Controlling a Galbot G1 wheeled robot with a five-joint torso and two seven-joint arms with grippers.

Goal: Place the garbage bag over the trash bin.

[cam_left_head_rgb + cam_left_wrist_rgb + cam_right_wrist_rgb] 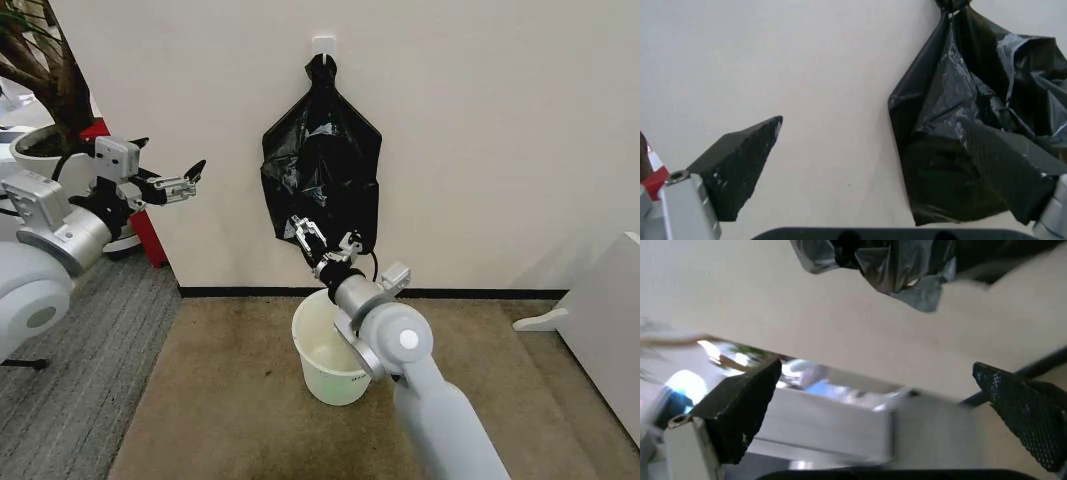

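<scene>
1. The left tool (178,180) is hovering high beside the wall, well to the left of the bag, with its jaws spread and nothing between them. In the left wrist view the spread fingers (740,170) are framing bare wall and the bag's edge.
2. The garbage bag (322,170) is hanging from a white wall hook (323,44) by its knotted top, crinkled and loose, directly above the trash bin (330,355).
3. The right tool (325,240) is reaching up in front of the bag's lower edge, jaws parted and gripping nothing; in the right wrist view the bag's bottom corner (907,275) is sitting beyond the fingertips, apart from them.
4. The trash bin is standing upright and unlined on the brown carpet (220,400), close to the wall.
5. Risks, as I judge them: pinching only a thin fold could let the slippery film slide out; pulling downward against the knot could tear the plastic or wrench the hook; the right forearm, hanging over the rim, could knock the light bin over.
</scene>
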